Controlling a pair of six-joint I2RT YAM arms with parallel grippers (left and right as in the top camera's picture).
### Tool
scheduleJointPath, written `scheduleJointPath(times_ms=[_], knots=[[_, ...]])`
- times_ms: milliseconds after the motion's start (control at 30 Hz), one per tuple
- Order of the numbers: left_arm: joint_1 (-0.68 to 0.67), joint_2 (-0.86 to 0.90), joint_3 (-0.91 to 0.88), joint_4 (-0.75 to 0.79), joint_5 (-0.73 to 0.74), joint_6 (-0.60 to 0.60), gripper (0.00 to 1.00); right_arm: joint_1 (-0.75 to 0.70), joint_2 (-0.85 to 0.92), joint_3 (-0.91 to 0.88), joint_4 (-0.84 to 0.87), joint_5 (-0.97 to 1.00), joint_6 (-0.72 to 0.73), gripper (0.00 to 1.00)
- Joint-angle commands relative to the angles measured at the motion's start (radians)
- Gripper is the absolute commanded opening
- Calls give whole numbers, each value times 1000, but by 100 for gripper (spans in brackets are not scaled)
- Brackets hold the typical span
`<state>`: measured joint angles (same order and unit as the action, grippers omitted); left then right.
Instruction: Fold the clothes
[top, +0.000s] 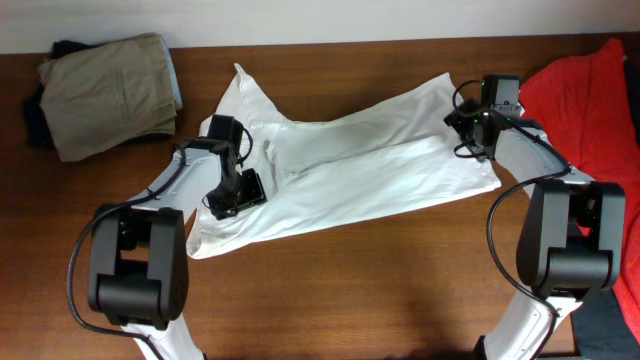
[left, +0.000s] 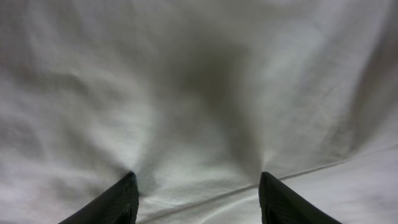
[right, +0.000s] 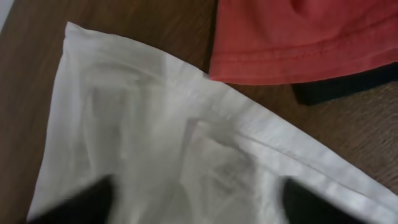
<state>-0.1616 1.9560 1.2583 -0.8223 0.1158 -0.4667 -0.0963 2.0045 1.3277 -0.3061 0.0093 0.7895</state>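
Observation:
A large white thin shirt (top: 350, 165) lies spread across the middle of the brown table. No green patch shows. My left gripper (top: 235, 195) is open, its two tips (left: 198, 179) resting on the shirt's left part, cloth filling that view. My right gripper (top: 470, 135) is open over the shirt's right end; its tips (right: 196, 193) hang just above the white cloth near the hemmed edge (right: 205, 102). A red garment (top: 580, 95) lies at the far right, and also shows in the right wrist view (right: 298, 37). A folded khaki garment (top: 110, 90) sits at the back left.
A dark garment (top: 35, 120) lies under the khaki one. A dark cloth edge (right: 336, 90) shows beneath the red garment. Bare wood table (top: 370, 280) runs along the front. The wall edge runs along the back.

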Motion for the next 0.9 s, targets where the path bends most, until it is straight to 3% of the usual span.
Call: scheduleJointPath(times_ms=[0,200,300,333,467,533,567,600,733,800,867], knots=[[5,16,-10,-4,-89,17,57,2,3,0,0,29,-77,99],[55,-117,-6,-21,-130,17,54,-50,-83,24,-143,29,-228,96],[77,-208,-6,-24,-166,19,61,-79,-145,31,-215,13,-317,78],[81,-231,-6,-25,-165,21,64,-85,-163,31,-235,-10,-348,65],[79,-270,-7,-44,-145,20,64,-84,-195,31,-318,-120,-443,36],[79,-265,-14,-55,-100,20,55,-74,-187,30,-361,-122,-443,24],[78,-262,-26,-68,-59,20,47,-70,-181,30,-379,-122,-443,11],[77,-259,-37,-76,-36,20,38,-66,-172,29,-395,-122,-443,4],[62,-252,-124,-78,-22,19,8,-53,-136,4,-435,-122,-441,4],[62,-252,-170,-76,-22,11,1,-53,-128,-14,-444,-122,-441,4],[62,-252,-211,-60,-22,9,1,-55,-122,-33,-442,-121,-437,4]])
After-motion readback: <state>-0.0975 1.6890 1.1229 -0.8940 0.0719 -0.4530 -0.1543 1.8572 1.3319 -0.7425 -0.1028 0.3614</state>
